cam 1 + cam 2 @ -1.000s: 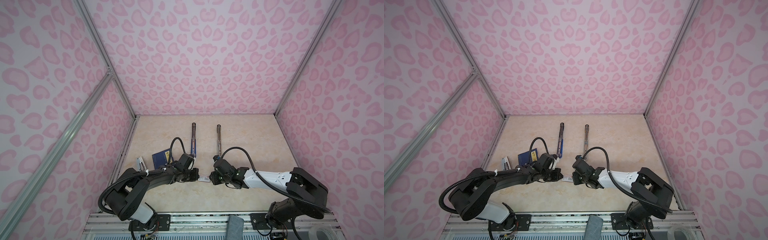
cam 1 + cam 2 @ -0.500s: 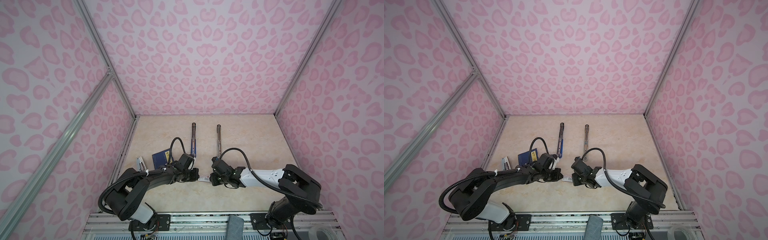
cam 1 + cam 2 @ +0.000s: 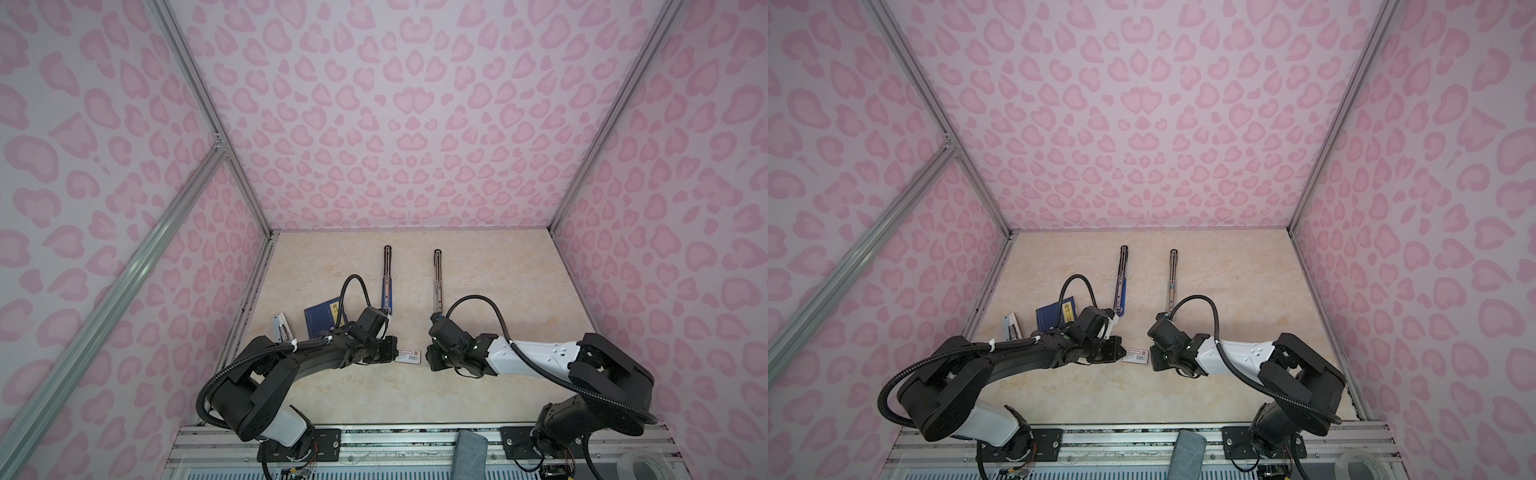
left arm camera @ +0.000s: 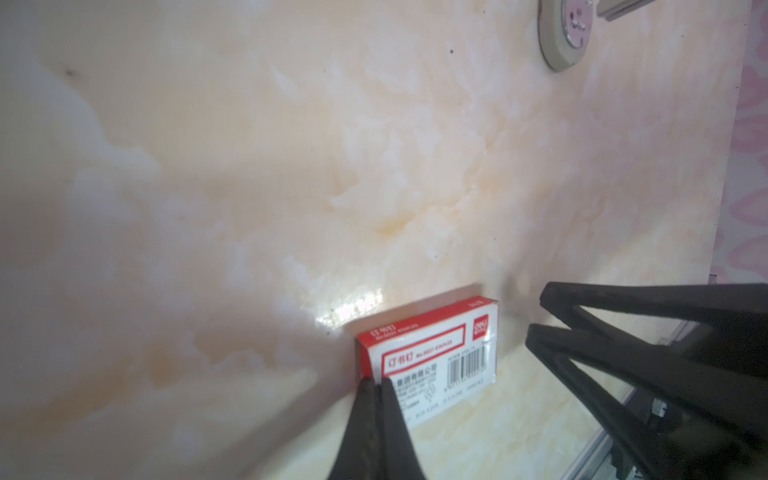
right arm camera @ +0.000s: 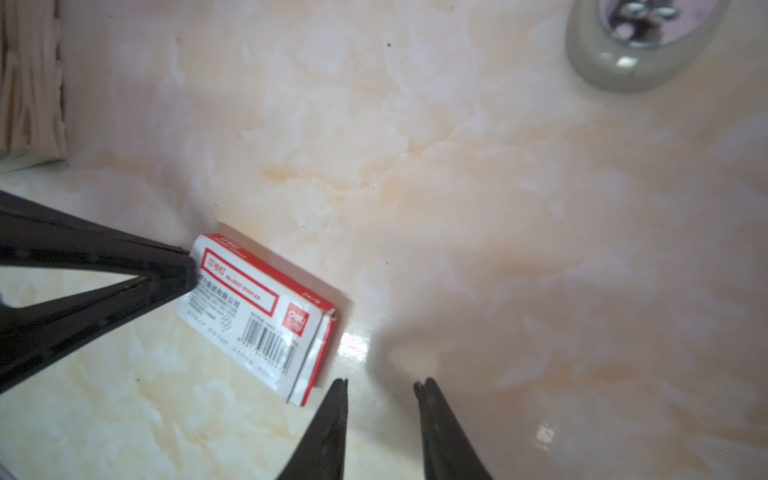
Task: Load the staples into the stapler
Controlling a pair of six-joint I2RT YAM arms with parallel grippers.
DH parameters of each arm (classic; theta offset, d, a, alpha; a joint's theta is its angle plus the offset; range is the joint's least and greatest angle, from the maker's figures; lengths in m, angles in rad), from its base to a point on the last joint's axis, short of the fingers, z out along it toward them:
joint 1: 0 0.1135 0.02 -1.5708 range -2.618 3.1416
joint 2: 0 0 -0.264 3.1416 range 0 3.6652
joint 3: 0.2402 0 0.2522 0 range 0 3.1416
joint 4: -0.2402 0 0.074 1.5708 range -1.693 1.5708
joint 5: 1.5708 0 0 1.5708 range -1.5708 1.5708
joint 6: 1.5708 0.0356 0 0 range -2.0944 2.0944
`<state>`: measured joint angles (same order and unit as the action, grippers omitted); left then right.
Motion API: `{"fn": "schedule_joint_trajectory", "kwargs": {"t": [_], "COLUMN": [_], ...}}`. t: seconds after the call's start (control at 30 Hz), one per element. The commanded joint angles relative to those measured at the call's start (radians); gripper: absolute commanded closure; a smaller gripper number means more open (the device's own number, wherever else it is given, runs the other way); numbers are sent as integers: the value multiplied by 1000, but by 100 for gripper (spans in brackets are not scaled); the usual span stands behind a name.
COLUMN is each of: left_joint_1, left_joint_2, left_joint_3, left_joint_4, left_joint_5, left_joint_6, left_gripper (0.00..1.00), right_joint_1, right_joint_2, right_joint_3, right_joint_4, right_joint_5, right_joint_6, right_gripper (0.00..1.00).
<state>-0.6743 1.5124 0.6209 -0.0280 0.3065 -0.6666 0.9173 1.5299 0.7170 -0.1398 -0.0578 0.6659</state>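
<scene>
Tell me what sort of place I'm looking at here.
Probably a robot test booth rather than an office: pink patterned walls on aluminium framing box in a marble-look tabletop, and the left arm and right arm are bolted to a front rail.

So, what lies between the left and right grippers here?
Only the staple box, flat on the table, one end toward the left gripper, the opposite end toward the right gripper. Both top views show it.
</scene>
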Motion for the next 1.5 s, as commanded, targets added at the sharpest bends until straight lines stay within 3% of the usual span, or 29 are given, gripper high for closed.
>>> {"fn": "schedule_joint_trajectory", "kwargs": {"t": [0.0, 0.33, 0.67, 0.9, 1.17, 1.47], "left_joint_1": [-1, 0, -1, -1, -1, -1], "left_joint_2": [-4, -14, -5, 2, 2, 2], "left_joint_3": [1, -1, 0, 2, 0, 0], "left_joint_4": [16, 14, 14, 16, 17, 19], "left_joint_5": [-6, -9, -15, -14, -12, -10], "left_joint_6": [-4, -4, -2, -2, -4, -7], "left_gripper": [96, 96, 96, 96, 96, 96], "right_joint_1": [18, 26, 2, -5, 6, 7], "right_joint_2": [19, 94, 52, 44, 32, 82], "right_joint_3": [21, 30, -27, -23, 10, 44], "right_joint_4": [15, 26, -3, -9, 30, 27], "right_joint_5": [-7, 6, 41, 34, -11, -13], "right_joint_6": [-4, 5, 8, 3, 0, -9], "right_gripper": [67, 75, 81, 82, 70, 76]}}
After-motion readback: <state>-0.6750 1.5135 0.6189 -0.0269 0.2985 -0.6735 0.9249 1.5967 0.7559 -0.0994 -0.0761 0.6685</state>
